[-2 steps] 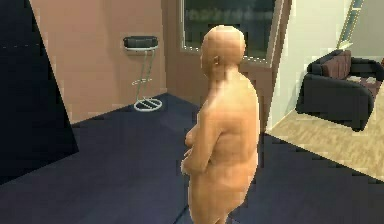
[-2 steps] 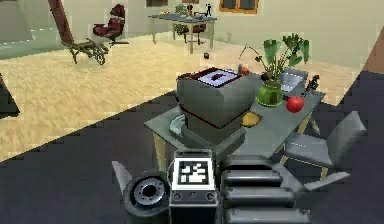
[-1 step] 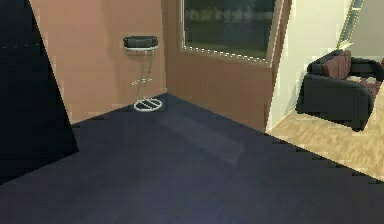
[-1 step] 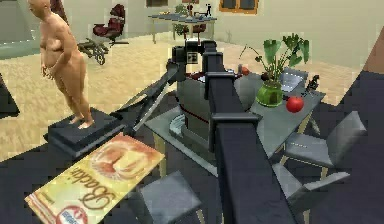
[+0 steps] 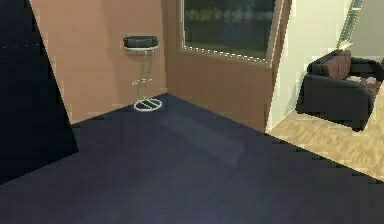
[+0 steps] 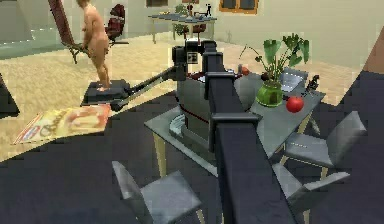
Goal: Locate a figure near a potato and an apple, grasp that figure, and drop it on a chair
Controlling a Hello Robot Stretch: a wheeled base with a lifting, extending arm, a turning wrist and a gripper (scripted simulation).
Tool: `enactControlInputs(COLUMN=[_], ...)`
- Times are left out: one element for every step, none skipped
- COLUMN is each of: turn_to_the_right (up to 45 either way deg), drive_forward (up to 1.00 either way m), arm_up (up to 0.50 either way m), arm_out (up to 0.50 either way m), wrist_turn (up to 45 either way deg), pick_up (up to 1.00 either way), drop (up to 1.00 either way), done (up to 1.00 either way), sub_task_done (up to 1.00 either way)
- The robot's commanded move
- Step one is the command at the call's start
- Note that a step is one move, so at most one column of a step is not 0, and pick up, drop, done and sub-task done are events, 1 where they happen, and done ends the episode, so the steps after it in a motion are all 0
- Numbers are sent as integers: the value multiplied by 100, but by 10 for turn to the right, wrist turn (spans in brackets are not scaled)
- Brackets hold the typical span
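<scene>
Dining furniture takes up most of the arm side view. A grey rectangular table on pale legs [image 6: 268, 126] spreads toward three o'clock, ringed by grey padded chairs with angular backs [image 6: 160, 195]. Any of these looks a fair seat for the drop, as does the dark upholstered armchair [image 5: 340, 85] at three o'clock in the forward view. Rising across the table, the robot's dark square-section arm [image 6: 235, 150] is extended so that the gripper [image 6: 125, 97] lies out at ten o'clock beside the tan standing figure statue on a flat dark base [image 6: 97, 45]. The statue is up at the gripper, with the pale floor behind it, and is probably the task's figure. The thin fingers lie at the base's edge; their state cannot be told, nor whether they hold anything. Smooth, tall and narrow, the statue would likely tip if caught low. A leafy plant in a glossy green pot [image 6: 270, 88] and a round red apple [image 6: 295, 103] rest on the tabletop at two o'clock.
</scene>
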Motion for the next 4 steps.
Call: enactControlInputs(turn_to_the_right=[0,0,0,0], drive_forward=[0,0,0,0], arm_up=[0,0,-46,-50], arm_out=[0,0,0,0], wrist_turn=[450,90,0,0], pick_up=[0,0,0,0], drop=[0,0,0,0], done=[0,0,0,0], sub_task_done=[0,0,0,0])
